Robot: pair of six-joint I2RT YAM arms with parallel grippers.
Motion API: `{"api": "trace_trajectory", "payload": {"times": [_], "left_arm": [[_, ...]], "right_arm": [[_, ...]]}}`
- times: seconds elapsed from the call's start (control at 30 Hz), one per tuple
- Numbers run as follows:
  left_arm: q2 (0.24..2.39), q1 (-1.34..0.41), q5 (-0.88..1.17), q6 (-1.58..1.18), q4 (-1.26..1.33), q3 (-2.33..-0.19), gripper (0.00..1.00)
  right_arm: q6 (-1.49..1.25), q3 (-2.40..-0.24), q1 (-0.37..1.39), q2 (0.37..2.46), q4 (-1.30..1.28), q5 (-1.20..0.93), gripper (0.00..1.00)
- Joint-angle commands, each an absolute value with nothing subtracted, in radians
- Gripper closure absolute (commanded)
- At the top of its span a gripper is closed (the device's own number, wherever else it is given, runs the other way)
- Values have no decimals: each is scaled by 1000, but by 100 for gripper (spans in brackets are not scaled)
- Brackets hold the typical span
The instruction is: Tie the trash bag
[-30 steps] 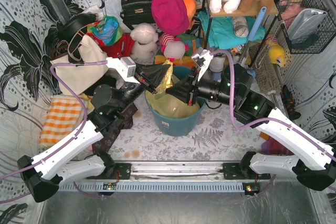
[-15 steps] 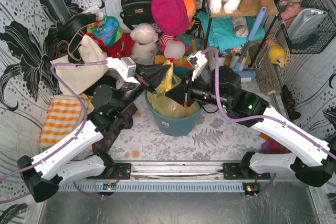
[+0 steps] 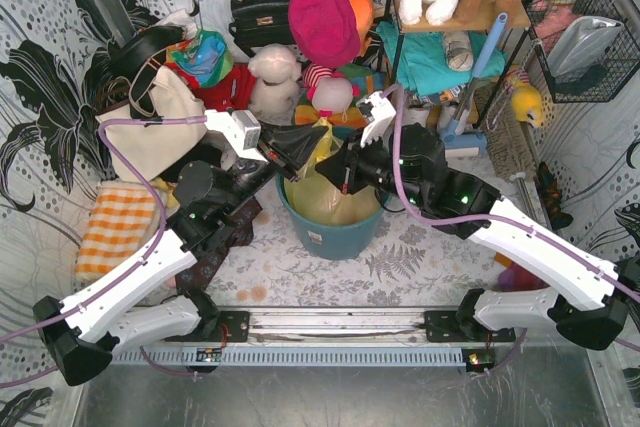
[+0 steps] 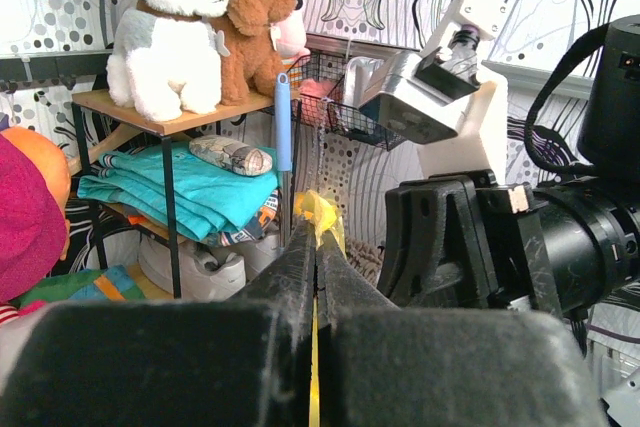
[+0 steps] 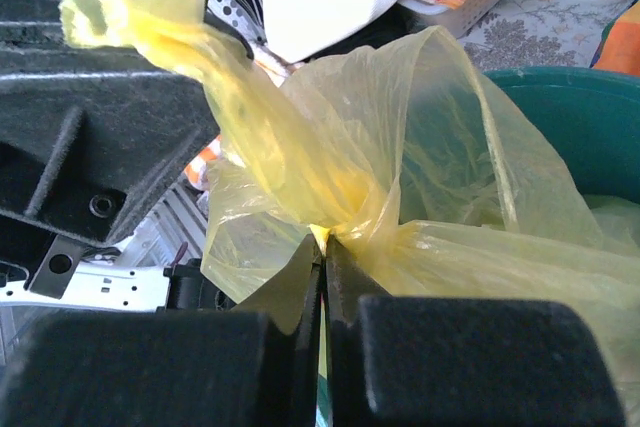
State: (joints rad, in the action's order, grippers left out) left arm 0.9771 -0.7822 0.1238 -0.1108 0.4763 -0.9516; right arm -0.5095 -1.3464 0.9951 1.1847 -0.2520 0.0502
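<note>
Trash bag: the yellow-green bag (image 3: 322, 187) sits inside the teal bucket (image 3: 330, 235), which stands on the counter (image 3: 400, 265) between the two arms. The bag's top is gathered and pulled up above the rim.
Bag neck: in the right wrist view the plastic (image 5: 330, 162) bunches to a tight pinch, and a twisted tail rises to the upper left.
Left jaws: closed flat together, with a thin strip of the bag (image 4: 323, 215) clamped between them. A crumpled yellow end pokes out past their tips.
Right jaws: closed on the bag's gathered neck, gripping it just above the bucket's rim (image 5: 590, 122).
Jaws to each other: they meet over the bucket's far side, the left coming in from the left and the right from the right, very near each other.
Left arm: its white link (image 3: 135, 282) stretches from the near left corner toward the bucket.
Right arm: its white link (image 3: 540, 252) reaches in from the near right corner.
Behind the bucket: plush toys (image 3: 275, 77), a black handbag (image 3: 258, 12) and a shelf (image 4: 150, 102) with folded teal cloth (image 4: 190, 187).
Left side: a cream tote (image 3: 150, 137) and an orange checked cloth (image 3: 115, 227).
</note>
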Motion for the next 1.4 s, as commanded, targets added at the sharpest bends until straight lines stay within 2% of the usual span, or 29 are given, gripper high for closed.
{"api": "trace_trajectory", "payload": {"times": [0.0,0.33,0.63,1.37], "left_arm": [[975,-775,141,-105,509,-978,100],[972,-775,113,-97,499,-980,100],[961,-774,153,-103,485,-984,100],[941,-775,166,-107,454,-980,100]], "right_arm": [[-525,-1391,1023,1206,-221,84,100],[-510,-1351,1172,1189,-233,373,100],[-437,-1267,1221,1223,-26,643,100],[-180,-1156,1234,1236,317,845,100]]}}
